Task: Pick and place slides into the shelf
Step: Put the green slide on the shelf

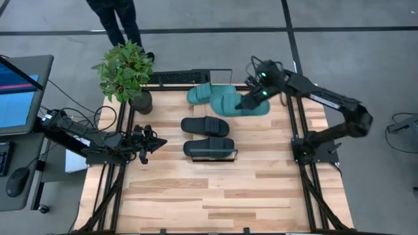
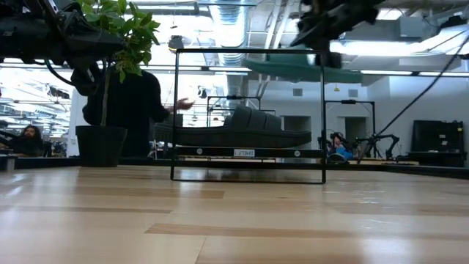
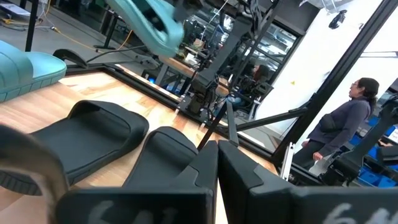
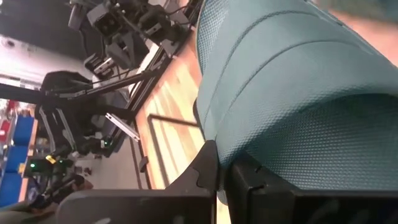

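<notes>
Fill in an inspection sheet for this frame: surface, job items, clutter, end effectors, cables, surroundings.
Surface: light-wood tabletop, near half bare.
Job's things: two black slides mid-table, the nearer one inside a black wire frame; one teal slide at the far edge; a second teal slide gripped and lifted.
Clutter: potted plant at the far left corner.
End effectors: right end effector shut on the second teal slide; left end effector shut, empty, at the left edge.
Cables: bundles along the left arm.
Surroundings: person standing beyond the table; monitor at left.
</notes>
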You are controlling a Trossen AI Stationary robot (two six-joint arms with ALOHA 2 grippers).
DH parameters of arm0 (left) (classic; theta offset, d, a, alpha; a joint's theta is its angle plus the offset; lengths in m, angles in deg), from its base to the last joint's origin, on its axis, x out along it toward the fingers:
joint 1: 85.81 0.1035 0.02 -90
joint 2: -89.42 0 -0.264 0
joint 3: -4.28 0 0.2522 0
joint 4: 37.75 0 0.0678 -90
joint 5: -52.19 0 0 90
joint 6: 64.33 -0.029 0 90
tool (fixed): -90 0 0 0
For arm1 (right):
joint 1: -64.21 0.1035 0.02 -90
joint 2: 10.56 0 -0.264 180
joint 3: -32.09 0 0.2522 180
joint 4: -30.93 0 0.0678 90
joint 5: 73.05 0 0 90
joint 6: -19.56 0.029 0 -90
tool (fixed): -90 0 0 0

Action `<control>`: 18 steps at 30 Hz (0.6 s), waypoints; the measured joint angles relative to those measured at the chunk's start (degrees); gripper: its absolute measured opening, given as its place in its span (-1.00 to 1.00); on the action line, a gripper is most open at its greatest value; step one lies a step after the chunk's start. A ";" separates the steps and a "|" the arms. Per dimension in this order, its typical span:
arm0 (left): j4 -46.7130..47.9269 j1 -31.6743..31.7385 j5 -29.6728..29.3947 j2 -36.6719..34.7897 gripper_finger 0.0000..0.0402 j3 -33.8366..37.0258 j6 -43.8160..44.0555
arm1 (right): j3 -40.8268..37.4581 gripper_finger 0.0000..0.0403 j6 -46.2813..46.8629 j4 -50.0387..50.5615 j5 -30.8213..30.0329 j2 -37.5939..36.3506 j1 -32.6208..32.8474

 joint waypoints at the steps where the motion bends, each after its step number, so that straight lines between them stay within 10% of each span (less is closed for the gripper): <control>1: 0.07 0.02 0.00 0.00 -1.00 0.00 0.00 | 1.66 -1.00 -1.02 -0.02 0.53 2.03 -0.38; 18: 1.38 0.01 0.02 0.02 -1.00 0.00 0.00 | 23.93 -1.00 -7.64 -1.33 1.73 27.13 0.87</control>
